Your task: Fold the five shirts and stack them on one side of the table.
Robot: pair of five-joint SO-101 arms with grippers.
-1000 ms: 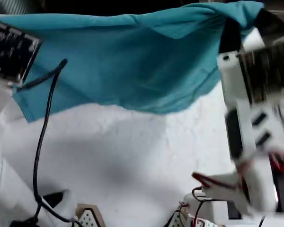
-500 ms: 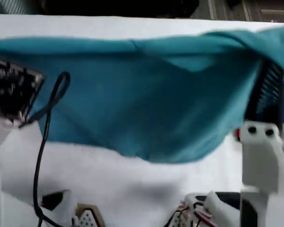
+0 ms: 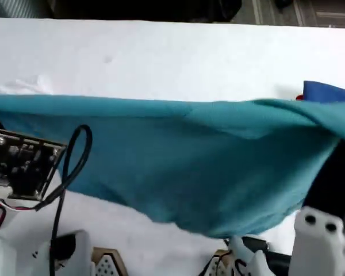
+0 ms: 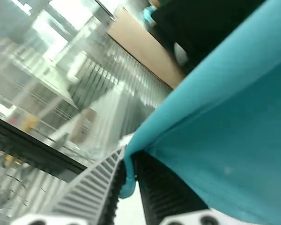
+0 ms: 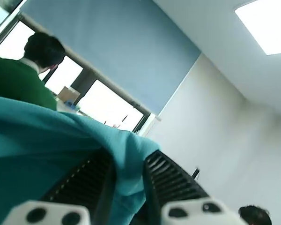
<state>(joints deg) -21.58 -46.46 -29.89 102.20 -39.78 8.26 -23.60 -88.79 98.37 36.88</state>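
A teal shirt [image 3: 184,161] hangs stretched across the high view, held up above the white table [image 3: 161,57] between both arms. In the left wrist view my left gripper [image 4: 129,176] is shut on an edge of the teal shirt [image 4: 225,122], cloth pinched between its ribbed black fingers [image 4: 159,187]. In the right wrist view my right gripper [image 5: 129,183] is shut on another bunched edge of the teal shirt [image 5: 37,145]. One arm [image 3: 328,230] rises at the near right under the cloth, the other's camera board [image 3: 23,164] sits at the near left.
A blue cloth [image 3: 328,92] lies at the table's far right edge. A black cable [image 3: 63,184] loops at the near left, and arm bases with wiring [image 3: 236,261] crowd the near edge. The far strip of the table is bare white.
The teal shirt has been drawn toward the near side and lower in the high view, uncovering the far part of the table and the blue cloth. Both arms moved with it.
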